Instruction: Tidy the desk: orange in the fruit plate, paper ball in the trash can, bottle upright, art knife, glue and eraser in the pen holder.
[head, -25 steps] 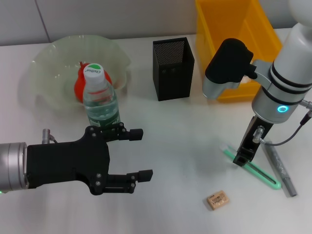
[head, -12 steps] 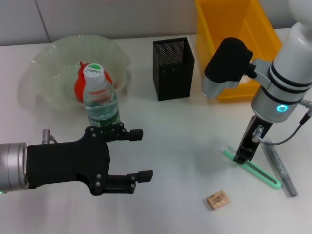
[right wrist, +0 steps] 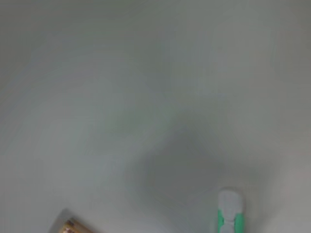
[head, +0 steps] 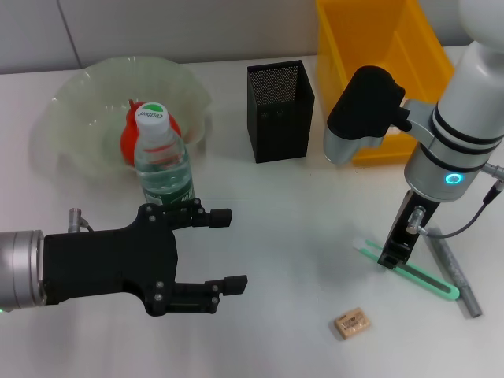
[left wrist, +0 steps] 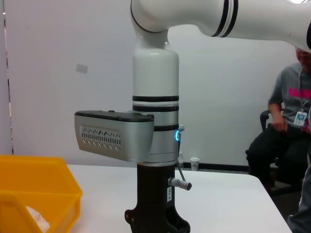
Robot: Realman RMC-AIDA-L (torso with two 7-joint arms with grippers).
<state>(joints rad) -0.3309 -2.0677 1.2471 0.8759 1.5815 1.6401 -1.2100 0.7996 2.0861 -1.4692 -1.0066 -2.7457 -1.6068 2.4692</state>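
Observation:
The orange point(head: 134, 135) lies in the pale green fruit plate point(head: 79, 94) at the far left. The bottle point(head: 163, 167) stands upright in front of the plate. My left gripper point(head: 228, 248) is open and empty, just in front of the bottle. My right gripper point(head: 392, 253) points down onto the green art knife point(head: 421, 277), which lies flat on the table; its white-green end also shows in the right wrist view point(right wrist: 230, 213). A grey glue stick point(head: 455, 276) lies beside the knife. The tan eraser point(head: 351, 324) lies near the front. The pen holder point(head: 279, 110) stands at the back middle.
The yellow trash can point(head: 378, 47) stands at the back right, partly behind my right arm. In the left wrist view it point(left wrist: 43, 194) holds a white crumpled wad point(left wrist: 38, 219). A person point(left wrist: 286, 126) sits beyond the table.
The art knife has turned slightly on the table under my right gripper, its far end swinging toward me. My right gripper has closed a little. The left arm has not moved.

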